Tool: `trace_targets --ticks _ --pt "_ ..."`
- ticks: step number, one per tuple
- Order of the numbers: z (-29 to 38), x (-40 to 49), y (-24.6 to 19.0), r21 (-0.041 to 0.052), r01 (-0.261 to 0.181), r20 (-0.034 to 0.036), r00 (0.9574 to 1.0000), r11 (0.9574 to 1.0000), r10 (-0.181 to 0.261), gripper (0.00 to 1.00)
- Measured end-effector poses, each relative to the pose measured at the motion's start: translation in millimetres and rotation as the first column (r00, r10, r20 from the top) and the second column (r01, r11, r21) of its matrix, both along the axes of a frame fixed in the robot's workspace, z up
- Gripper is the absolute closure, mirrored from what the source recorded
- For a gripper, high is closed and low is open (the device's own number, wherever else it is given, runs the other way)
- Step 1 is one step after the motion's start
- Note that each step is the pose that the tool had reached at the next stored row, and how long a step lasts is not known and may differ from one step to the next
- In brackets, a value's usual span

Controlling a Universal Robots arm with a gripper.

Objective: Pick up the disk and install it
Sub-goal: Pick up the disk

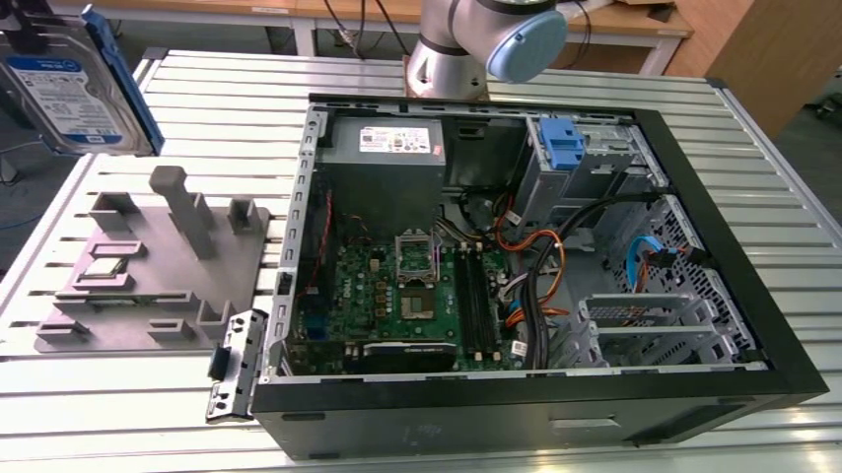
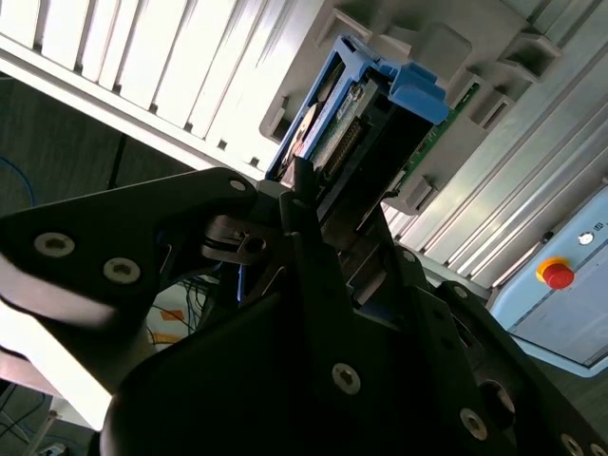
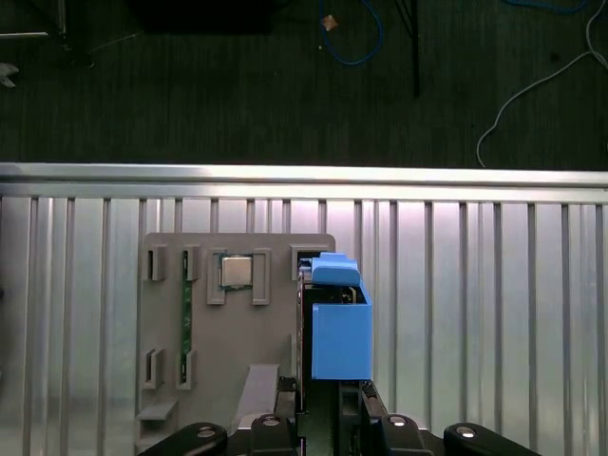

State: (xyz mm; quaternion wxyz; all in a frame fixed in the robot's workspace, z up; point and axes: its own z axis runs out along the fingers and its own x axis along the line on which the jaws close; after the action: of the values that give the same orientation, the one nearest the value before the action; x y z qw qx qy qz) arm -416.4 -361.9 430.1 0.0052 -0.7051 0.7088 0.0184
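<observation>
The disk (image 1: 73,84), a silver drive with a blue-and-white label and blue side rails, hangs in the air at the exterior view's upper left, above and behind the grey fixture plate (image 1: 145,266). In the first wrist view the disk (image 3: 337,328) is edge-on with its blue rail facing the camera, and my gripper (image 3: 325,407) is shut on its near end. The second wrist view has the black fingers (image 2: 302,204) clamped on the disk (image 2: 356,123), with the fixture behind it.
The open computer case (image 1: 736,296) lies on the slatted metal table (image 1: 211,89), with a grey power-supply box (image 1: 385,143), a motherboard (image 1: 394,296) and a blue bracket (image 1: 562,146) in the drive bay. The arm's base (image 1: 480,44) stands behind the case. The fixture carries a chip (image 3: 237,272).
</observation>
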Motion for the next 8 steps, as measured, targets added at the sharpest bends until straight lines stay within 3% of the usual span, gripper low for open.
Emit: trace_targets --ticks 8 --pt "7.2 0.0 0.0 0.0002 0.0 0.0003 1.0 1.0 0.0 0.65"
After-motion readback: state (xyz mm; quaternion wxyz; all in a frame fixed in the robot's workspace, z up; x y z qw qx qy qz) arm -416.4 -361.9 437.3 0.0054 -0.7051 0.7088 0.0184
